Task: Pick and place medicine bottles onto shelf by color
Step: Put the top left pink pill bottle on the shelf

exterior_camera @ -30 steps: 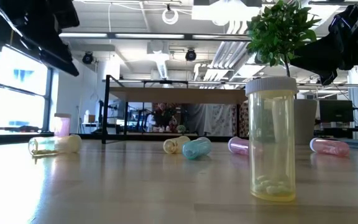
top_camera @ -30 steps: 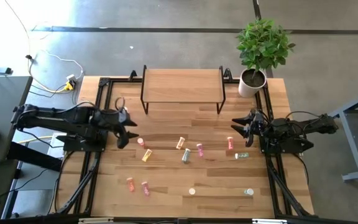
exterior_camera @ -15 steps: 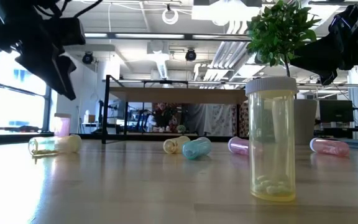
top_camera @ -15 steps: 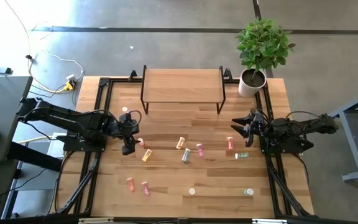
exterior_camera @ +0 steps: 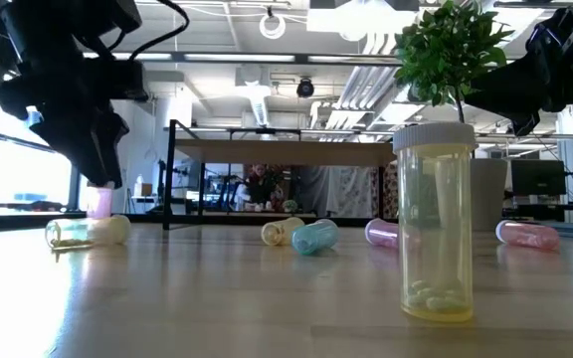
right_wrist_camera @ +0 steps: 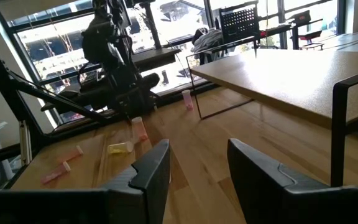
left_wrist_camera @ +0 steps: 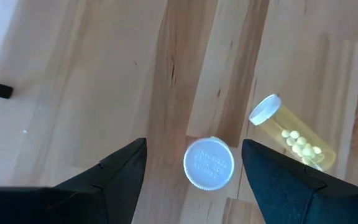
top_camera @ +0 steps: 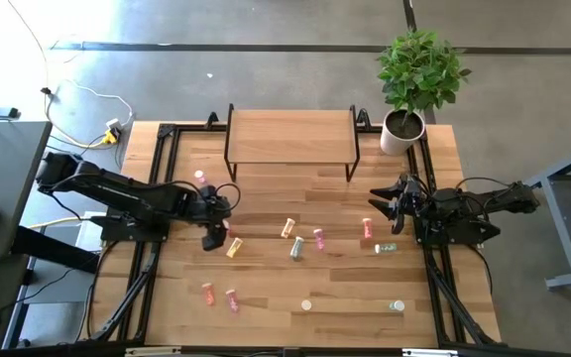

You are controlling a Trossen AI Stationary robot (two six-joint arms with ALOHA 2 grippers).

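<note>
My left gripper [top_camera: 216,226] is open and points down over an upright red-orange bottle [top_camera: 225,227]. In the left wrist view its fingers stand on either side of the bottle's white cap [left_wrist_camera: 209,163] without touching it. A yellow bottle [left_wrist_camera: 294,134] lies beside that bottle. More bottles lie or stand across the table: a pink one [top_camera: 199,177] upright, yellow [top_camera: 287,228], pale green [top_camera: 296,248], pink [top_camera: 318,238] and red-orange [top_camera: 368,229]. The shelf [top_camera: 290,134] stands at the far middle with nothing on it. My right gripper [top_camera: 380,204] is open and empty at the table's right.
A potted plant [top_camera: 419,74] stands at the far right corner beside the shelf. Two bottles [top_camera: 220,296] lie near the front left. A yellow bottle [top_camera: 306,305] and a pale green one [top_camera: 397,306] stand upright near the front edge. Black frame rails [top_camera: 157,248] run along both sides.
My left gripper has gone down, over the upright red-orange bottle, and has tipped to point down. No bottle has moved.
</note>
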